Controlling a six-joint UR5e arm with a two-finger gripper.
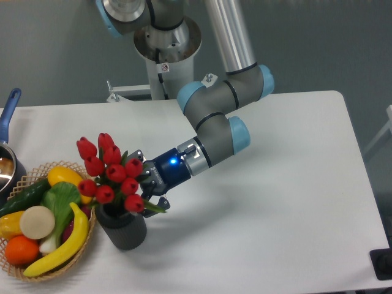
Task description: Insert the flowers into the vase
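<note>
Tulips standing in the vase, gripper just beside them

At the far left one blue-handled pot [8, 131] shows only in part, then one woven wicker basket [78, 254] holding smooth plastic produce: one banana, one cucumber, one orange, one pale round piece, one leafy green and a yellow fruit. Just right of the basket's rim stands the single vase [124, 229], a short dark cylinder with matte sides. The flowers [112, 174], ten red closed buds that I can count, on green stems with leaves, rise from its mouth and lean slightly left. Right of the bunch, the one gripper [147, 187] sits among the leaves with its dark fingers spread, though whether they touch the stems is hidden. One white table [282, 184] bears all.
</note>
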